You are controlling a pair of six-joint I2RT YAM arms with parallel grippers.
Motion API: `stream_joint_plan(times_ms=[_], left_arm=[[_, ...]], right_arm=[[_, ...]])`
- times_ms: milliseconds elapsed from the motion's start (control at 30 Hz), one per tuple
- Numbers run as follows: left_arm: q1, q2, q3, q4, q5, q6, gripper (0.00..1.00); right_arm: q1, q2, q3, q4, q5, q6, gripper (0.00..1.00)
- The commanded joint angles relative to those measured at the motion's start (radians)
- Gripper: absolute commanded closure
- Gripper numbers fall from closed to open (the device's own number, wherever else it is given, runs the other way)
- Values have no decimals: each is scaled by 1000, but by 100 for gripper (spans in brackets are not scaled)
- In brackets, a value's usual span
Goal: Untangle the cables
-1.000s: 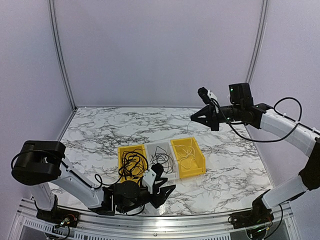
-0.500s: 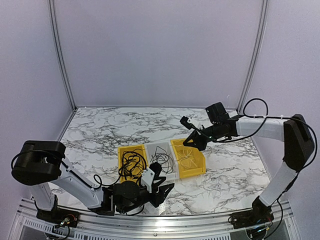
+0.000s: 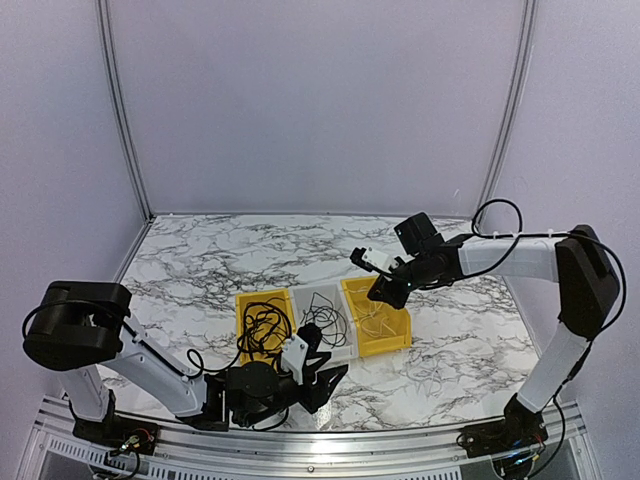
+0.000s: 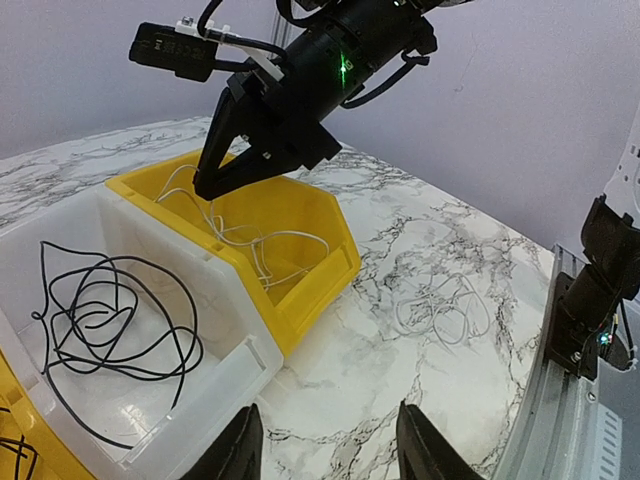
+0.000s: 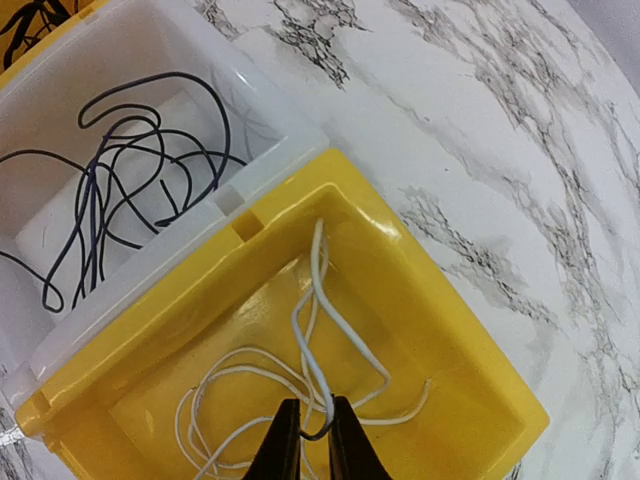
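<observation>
My right gripper (image 3: 377, 293) hangs over the right yellow bin (image 3: 401, 322), starting to let go of a thin pale cable (image 5: 318, 368) whose loops lie in that bin (image 5: 455, 300). It also shows in the left wrist view (image 4: 207, 184). A thin black cable (image 5: 112, 190) lies coiled in the white middle bin (image 3: 343, 345). A tangle of black cables (image 3: 263, 325) fills the left yellow bin (image 3: 242, 300). Another pale cable (image 4: 440, 305) lies loose on the marble, right of the bins. My left gripper (image 4: 325, 452) is open and empty, low over the table in front of the bins.
The three bins stand side by side mid-table. The marble table (image 3: 200, 260) has purple walls around it. A metal rail (image 3: 400, 448) runs along the near edge. The right arm's base (image 4: 600, 290) stands at the right in the left wrist view.
My right arm has swung down and left from high above the table to the right yellow bin, holding the pale cable. My left arm has stayed still.
</observation>
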Motion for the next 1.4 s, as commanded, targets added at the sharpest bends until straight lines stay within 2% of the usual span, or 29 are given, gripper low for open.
stream_joint_plan(times_ms=[0, 267, 500, 633, 833, 933, 1000, 1133, 1367], left_arm=[[-1, -24, -9, 30, -19, -3, 53], [-2, -17, 1, 29, -13, 5, 53], [-2, 7, 30, 30, 2, 16, 53], [-2, -4, 26, 29, 1, 17, 53], [-1, 9, 40, 28, 19, 21, 52], [-2, 32, 67, 26, 40, 22, 52], [-2, 46, 83, 27, 39, 16, 52], [-2, 51, 94, 27, 13, 3, 52], [-2, 3, 39, 29, -35, -29, 52]], right_arm=[[11, -37, 53, -56, 69, -11, 87], [11, -172, 47, -143, 138, -35, 72], [9, -205, 5, -144, 156, -55, 72], [2, -239, -20, -206, 149, -100, 78], [-29, -450, -147, -326, 113, -215, 81], [-28, -566, -197, -429, 7, -329, 77], [-17, -609, -244, -439, -19, -346, 73], [16, -594, -299, -432, -51, -347, 70], [23, -411, -295, -396, -110, -332, 67]])
